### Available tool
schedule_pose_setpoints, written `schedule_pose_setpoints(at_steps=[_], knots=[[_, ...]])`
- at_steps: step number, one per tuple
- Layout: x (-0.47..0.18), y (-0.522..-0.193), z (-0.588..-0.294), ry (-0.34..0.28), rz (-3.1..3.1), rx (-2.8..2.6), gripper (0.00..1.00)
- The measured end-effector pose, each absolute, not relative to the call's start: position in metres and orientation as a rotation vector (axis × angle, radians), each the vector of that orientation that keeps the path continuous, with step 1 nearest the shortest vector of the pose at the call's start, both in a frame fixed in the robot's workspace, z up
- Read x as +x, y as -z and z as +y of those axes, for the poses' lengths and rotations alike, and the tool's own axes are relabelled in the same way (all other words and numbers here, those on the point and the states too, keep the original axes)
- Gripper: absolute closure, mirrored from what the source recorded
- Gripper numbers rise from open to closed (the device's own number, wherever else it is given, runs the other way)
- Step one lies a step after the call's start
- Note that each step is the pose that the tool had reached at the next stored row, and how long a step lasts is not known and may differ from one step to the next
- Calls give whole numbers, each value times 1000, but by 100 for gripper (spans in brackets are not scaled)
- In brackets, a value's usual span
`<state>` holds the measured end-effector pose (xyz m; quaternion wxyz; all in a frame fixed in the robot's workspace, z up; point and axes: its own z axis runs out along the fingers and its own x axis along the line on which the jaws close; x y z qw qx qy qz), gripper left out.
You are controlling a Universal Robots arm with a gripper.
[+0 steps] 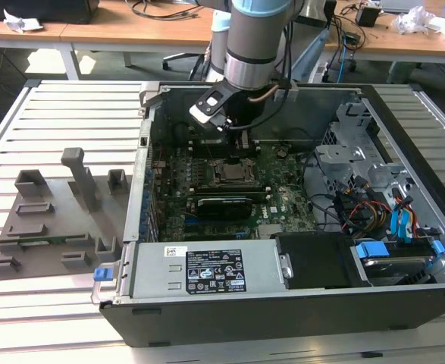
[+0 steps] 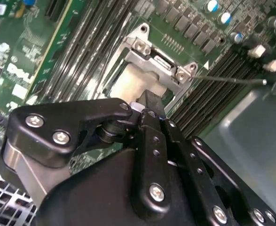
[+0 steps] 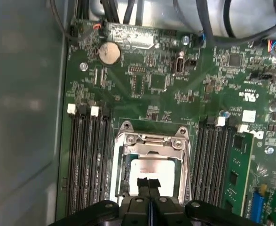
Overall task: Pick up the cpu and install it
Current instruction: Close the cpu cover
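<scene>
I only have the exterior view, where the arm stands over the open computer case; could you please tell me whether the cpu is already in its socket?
Observer: Yes. In the first wrist view the cpu lies flat inside the socket frame, and its pale top shows through the hollow centre.
Operator: Thank you. Is the gripper holding anything?
Observer: No. The gripper is right over the cpu, with its fingertips together and nothing between them. I cannot tell whether they touch the chip.
Operator: And the socket's lever?
Observer: In the second wrist view a thin metal lever sticks out sideways from the frame's corner.
</scene>
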<state>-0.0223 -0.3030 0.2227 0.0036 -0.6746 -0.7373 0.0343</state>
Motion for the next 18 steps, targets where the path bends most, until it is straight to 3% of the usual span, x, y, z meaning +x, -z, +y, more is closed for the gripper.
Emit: schedule_pose_setpoints(at_steps=[9,18], knots=[[-44,-205,-302,-108,-2311,-2115,89],[-15,-213,-302,-107,-2312,-2114,89]])
